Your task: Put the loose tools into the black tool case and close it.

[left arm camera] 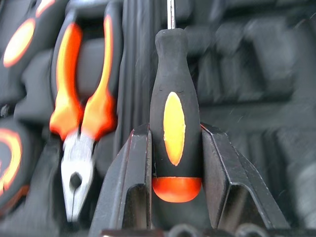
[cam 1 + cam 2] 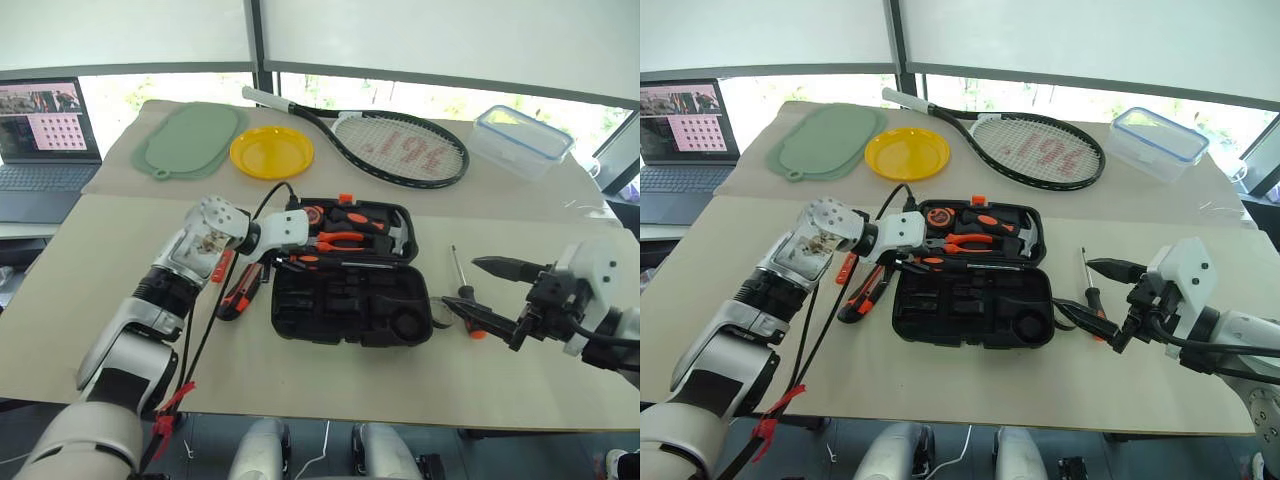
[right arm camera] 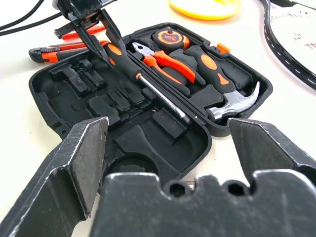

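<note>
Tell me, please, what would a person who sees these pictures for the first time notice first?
First, the open black tool case in the middle of the table, with orange-handled pliers and a hammer lying in its far half. The left claw holds a black-and-orange screwdriver by the handle over the case. To the case's right, the right claw hangs wide open above a second screwdriver on the table.

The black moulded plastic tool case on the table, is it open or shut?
Open. The black moulded plastic tool case lies with both halves spread flat, showing orange-handled pliers in the far half and shaped recesses in the near half.
</note>
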Available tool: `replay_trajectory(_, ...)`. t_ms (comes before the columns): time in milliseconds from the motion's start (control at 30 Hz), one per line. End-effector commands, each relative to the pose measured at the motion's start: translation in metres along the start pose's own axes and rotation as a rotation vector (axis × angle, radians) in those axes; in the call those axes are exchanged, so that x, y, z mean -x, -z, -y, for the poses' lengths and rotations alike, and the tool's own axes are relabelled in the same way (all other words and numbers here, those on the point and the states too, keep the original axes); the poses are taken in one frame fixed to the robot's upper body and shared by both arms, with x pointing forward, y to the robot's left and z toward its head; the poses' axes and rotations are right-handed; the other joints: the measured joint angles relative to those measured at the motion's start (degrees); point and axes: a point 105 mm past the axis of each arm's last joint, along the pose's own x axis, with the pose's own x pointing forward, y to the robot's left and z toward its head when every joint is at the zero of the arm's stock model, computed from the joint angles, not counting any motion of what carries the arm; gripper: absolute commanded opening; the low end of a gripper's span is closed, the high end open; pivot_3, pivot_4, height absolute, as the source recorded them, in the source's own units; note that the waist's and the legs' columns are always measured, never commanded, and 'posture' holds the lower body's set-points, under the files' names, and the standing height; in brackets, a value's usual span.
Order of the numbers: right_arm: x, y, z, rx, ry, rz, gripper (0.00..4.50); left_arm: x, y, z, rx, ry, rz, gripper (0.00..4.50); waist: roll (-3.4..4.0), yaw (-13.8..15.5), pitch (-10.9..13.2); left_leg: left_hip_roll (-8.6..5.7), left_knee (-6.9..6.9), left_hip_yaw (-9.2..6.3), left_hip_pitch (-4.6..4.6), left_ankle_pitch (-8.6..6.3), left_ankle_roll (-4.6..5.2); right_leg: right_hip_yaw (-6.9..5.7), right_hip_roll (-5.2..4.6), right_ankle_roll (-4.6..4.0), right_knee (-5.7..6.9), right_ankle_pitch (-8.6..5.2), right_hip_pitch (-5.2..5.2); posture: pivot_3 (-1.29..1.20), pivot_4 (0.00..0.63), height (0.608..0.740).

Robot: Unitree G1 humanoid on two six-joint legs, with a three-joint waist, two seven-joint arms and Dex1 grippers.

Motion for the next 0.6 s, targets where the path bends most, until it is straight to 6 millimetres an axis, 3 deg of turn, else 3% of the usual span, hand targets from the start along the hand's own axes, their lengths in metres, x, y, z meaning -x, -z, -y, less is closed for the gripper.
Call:
replay_trajectory(33,0.002,-0.003,0.0,0.039,0.011,0.007,4.5,0.003,-0.005,0.001,-0.034,0.0,-0.015,0.87,0.0,-0.09,0.0,0.0,0.0,0.0,0.01,0.0,0.0,0.0,0.0,0.0,0.01,0.0,0.0,0.0,0.15,0.738)
replay_trajectory(400,0.002,-0.004,-0.001,0.038,0.01,0.009,4.5,-0.001,0.015,-0.008,0.0,-0.037,-0.082,0.87,0.0,0.05,0.0,-0.01,0.06,-0.03,0.02,0.0,0.0,0.0,0.0,0.01,0.03,0.0,0.05,0.0,0.15,0.738)
replay_trajectory(600,0.001,-0.003,0.0,0.029,0.016,0.016,4.5,-0.003,0.002,-0.004,-0.025,-0.009,-0.032,0.87,0.0,0.0,0.0,-0.01,0.08,-0.03,0.02,0.0,0.0,0.0,0.0,0.01,0.05,0.0,0.04,0.0,0.15,0.738)
